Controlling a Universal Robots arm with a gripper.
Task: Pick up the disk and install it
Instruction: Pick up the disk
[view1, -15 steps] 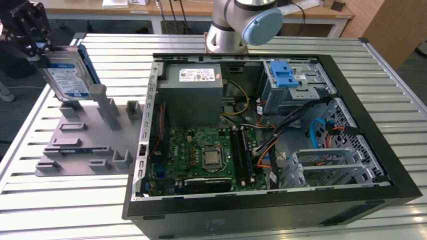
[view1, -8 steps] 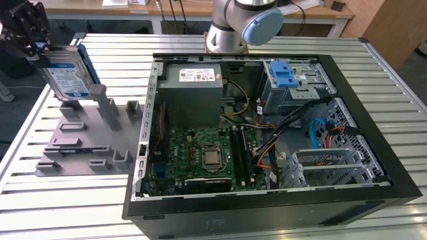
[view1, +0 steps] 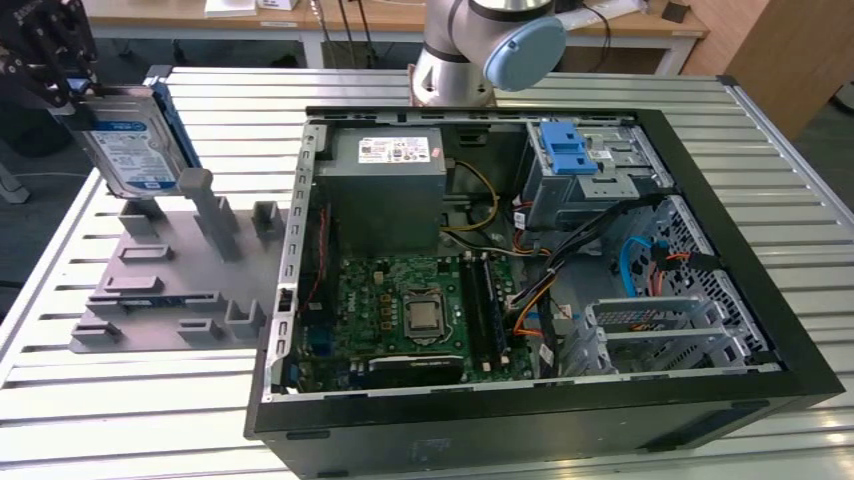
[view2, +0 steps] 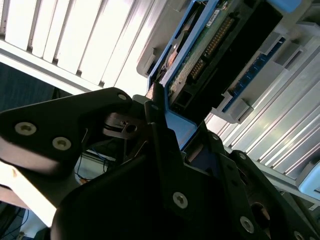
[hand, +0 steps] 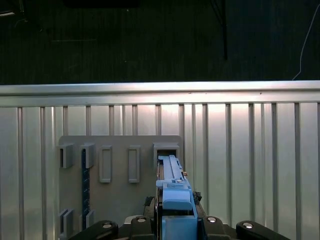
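Table (view1: 134, 420) of metal slats, carrying the open case (view1: 534, 425) towards the exterior view's right and a grey rack (view1: 160, 290) towards its left. Bay (view1: 601, 175) with the blue latch is seen at the far corner of the case, well apart from the rack. Disk (view1: 127, 150) is held upright over the rack, label facing the exterior camera. In the first wrist view it is seen edge-on (hand: 175, 195), with an empty slot (hand: 166, 150) in the rack beyond it, so it is judged lifted clear (the lower edge is not well seen, so this is not certain). Gripper (view1: 78, 98) is closed on the upper end of the disk. In the second wrist view the fingers (view2: 157, 130) are pressed against the blue rail (view2: 180, 122). Risks noted: the grip is taken at one end only, so the disk could swing or slip in the jaws if it is moved sharply. The lower edge hangs near a rack post (view1: 198, 190) and could be caught there if carried sideways too low. The case wall must be cleared on the way over, or the disk would be knocked. Loose cables (view1: 587, 260) lie just beside the bay and could be snagged or pinched. A tilted approach could jam the rails at the bay mouth.
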